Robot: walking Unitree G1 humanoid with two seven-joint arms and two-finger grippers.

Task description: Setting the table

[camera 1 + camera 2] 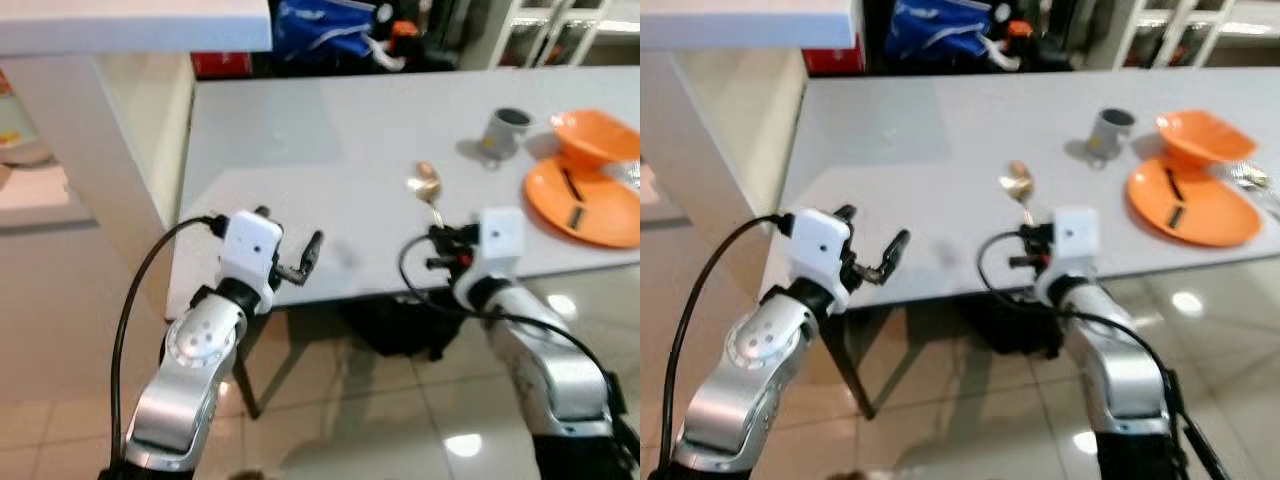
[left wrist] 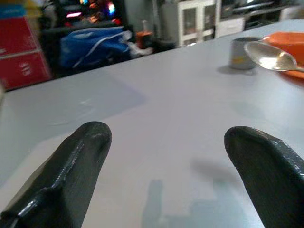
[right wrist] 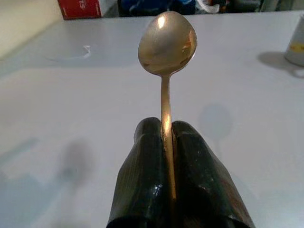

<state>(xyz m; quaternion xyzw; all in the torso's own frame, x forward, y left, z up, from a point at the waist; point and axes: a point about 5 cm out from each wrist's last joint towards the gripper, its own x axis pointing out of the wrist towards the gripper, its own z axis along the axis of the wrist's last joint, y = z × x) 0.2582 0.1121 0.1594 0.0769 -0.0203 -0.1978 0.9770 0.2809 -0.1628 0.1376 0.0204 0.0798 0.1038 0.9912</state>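
On table [image 1: 300, 130]: one spoon [image 3: 166, 42] in right tool [image 3: 167, 142], one cup [image 1: 507, 131].

Beyond the table's far edge, a blue bag [image 1: 325, 28] with white trim sits in a dark recess, with a red box [image 2: 23, 66] just beside it toward the far left corner. A small orange-topped object [image 2: 144, 39] stands next to the bag; its nature cannot be determined. White cabinet framing with glass doors [image 2: 192, 21] stands behind the far right corner. A white counter slab [image 1: 130, 25] on a cream wall [image 1: 150, 110] adjoins the table's left edge. Glossy beige floor tiles [image 1: 60, 330] show reflected glare.
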